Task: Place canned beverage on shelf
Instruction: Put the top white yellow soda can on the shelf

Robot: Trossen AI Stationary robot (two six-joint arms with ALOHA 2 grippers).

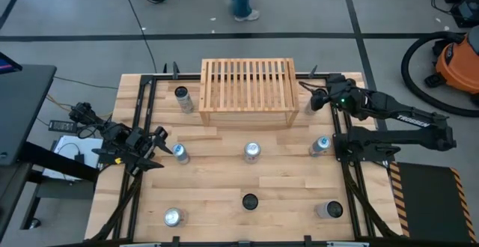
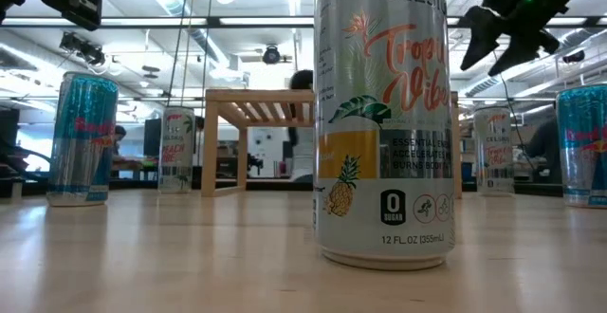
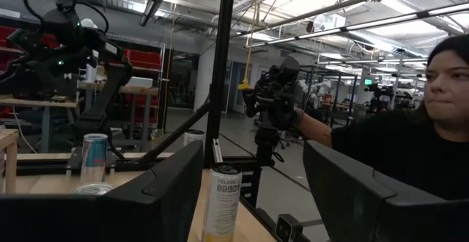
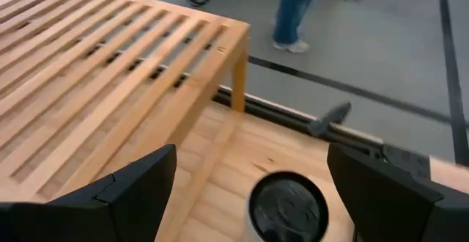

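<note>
1. Two arms show from above. My right pincer [image 1: 314, 97] hangs over the can [image 1: 311, 106] standing just beside the shelf [image 1: 247, 90] at its right end. The slatted top holds nothing. My left pincer [image 1: 153, 144] waits near the table's left edge, beside another can [image 1: 180, 153].
2. Level across the table, a big tropical can [image 2: 384, 114] fills the middle. The shelf [image 2: 256, 114] stands behind it, nothing on it or under it that I can see. My right pincer [image 2: 507, 33] hangs high with fingers parted.
3. My left pincer is spread and holds nothing; a tall can [image 3: 222, 202] stands past its fingers, and a person [image 3: 410, 125] sits beyond the table.
4. My right fingers [image 4: 132, 191] are spread wide around nothing, the can's lid [image 4: 287, 204] between and below them, the shelf [image 4: 110, 73] alongside. I judge this the approach: next I should lower and close on the can.
</note>
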